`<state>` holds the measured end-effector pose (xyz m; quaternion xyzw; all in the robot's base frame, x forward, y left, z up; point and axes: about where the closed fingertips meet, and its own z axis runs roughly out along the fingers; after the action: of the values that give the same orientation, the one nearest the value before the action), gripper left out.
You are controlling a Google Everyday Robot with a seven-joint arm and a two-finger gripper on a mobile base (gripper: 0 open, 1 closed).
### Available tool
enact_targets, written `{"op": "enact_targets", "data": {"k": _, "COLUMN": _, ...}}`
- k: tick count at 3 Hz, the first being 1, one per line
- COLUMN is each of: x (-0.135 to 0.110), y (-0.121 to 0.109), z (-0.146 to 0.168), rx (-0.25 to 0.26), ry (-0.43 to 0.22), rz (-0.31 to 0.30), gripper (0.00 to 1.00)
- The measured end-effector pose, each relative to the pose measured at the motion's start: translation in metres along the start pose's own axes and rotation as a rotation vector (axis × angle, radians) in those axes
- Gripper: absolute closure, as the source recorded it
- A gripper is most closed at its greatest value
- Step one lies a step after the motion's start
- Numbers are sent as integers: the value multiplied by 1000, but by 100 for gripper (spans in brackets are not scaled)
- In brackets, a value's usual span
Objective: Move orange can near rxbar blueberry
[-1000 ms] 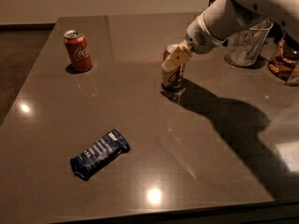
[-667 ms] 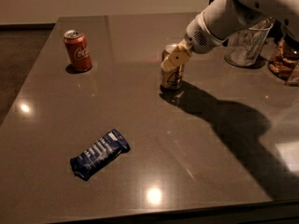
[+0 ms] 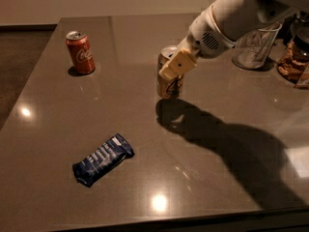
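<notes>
Shifted slightly left since a second ago, the orange can (image 3: 169, 85) is upright at mid-worktop (image 3: 58, 129), clamped in the tool (image 3: 175, 65), well apart from the rxbar blueberry (image 3: 103, 159), whose white lettering is unreadable. The red can (image 3: 80, 52) bears white Coca-Cola script.

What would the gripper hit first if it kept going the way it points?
The orange can: the gripper, pointing down and left over mid-table, is closed on it. Past the can, the line probably ends on the table short of the bar, though depth is unclear.
</notes>
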<state>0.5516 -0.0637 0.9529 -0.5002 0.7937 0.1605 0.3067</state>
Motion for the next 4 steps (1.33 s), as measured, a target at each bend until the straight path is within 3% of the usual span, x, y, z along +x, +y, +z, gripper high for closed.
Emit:
{"op": "enact_targets", "data": {"k": 2, "x": -15, "y": 72, "z": 11, "rx": -126, "ry": -43, "rz": -125, "gripper": 100}}
{"op": "enact_targets", "data": {"k": 4, "x": -19, "y": 113, "z": 36, "rx": -202, "ry": -53, "rz": -213, "gripper": 100}}
